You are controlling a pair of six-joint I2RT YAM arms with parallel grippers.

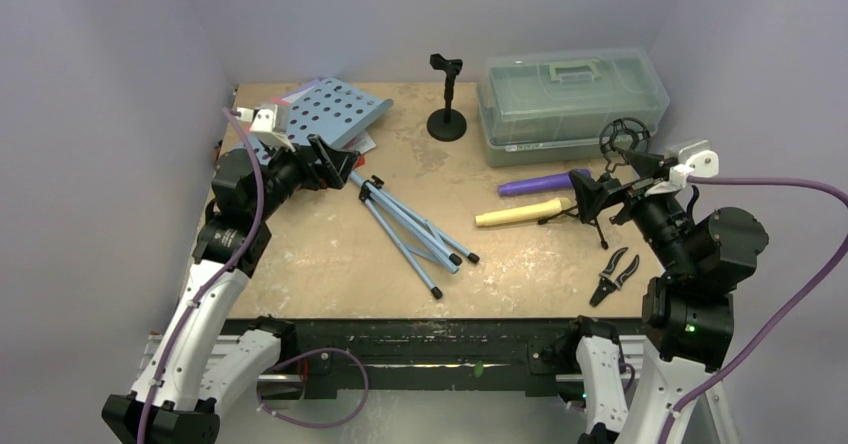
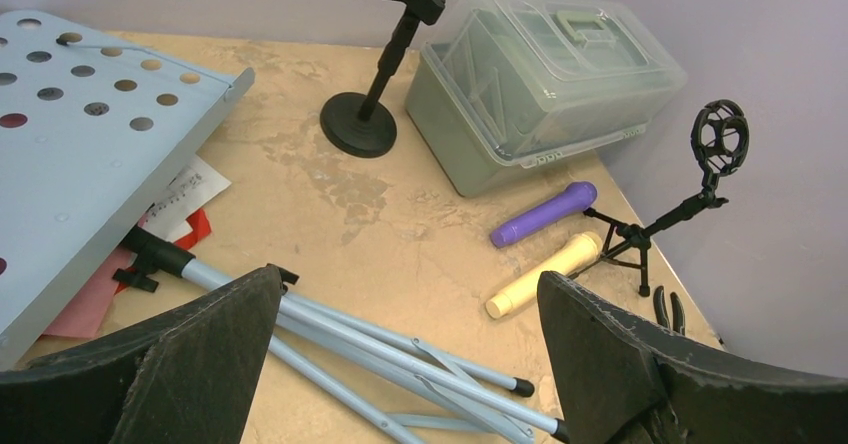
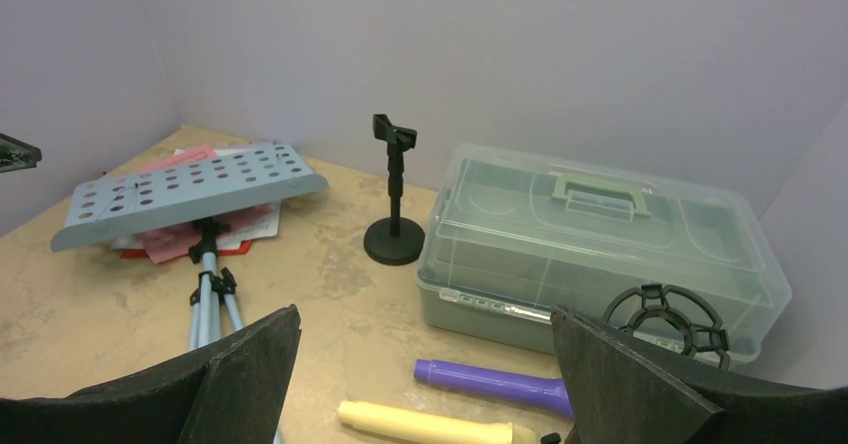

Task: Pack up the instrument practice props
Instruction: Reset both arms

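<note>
1. Both hands are empty. The left gripper [image 2: 408, 284] hangs spread wide above the folded legs [image 1: 410, 226], and the right gripper [image 3: 425, 316] gapes over the two microphones, holding nothing.
2. The music rest [image 1: 335, 109] lies at the far left corner with its legs stretched toward mid-table. It looks stiff, thin and awkwardly long, so it is probably best taken where the legs bunch below the tray.
3. The sheet music [image 2: 185, 189] and red folder [image 2: 198, 230] sit pinned under the tray. They are floppy and flat, so pinch a protruding edge.
4. The purple microphone [image 1: 535, 183] and cream microphone [image 1: 520, 213] lie side by side in front of the closed box [image 1: 570, 94]. They are smooth and likely to roll — clamp across mid-body.
5. The round-base holder [image 1: 447, 99] stands left of the box and should be taken by its stem. The tripod holder [image 2: 660, 224] stands just beside the microphones. It is light and tippy — take its shaft.
</note>
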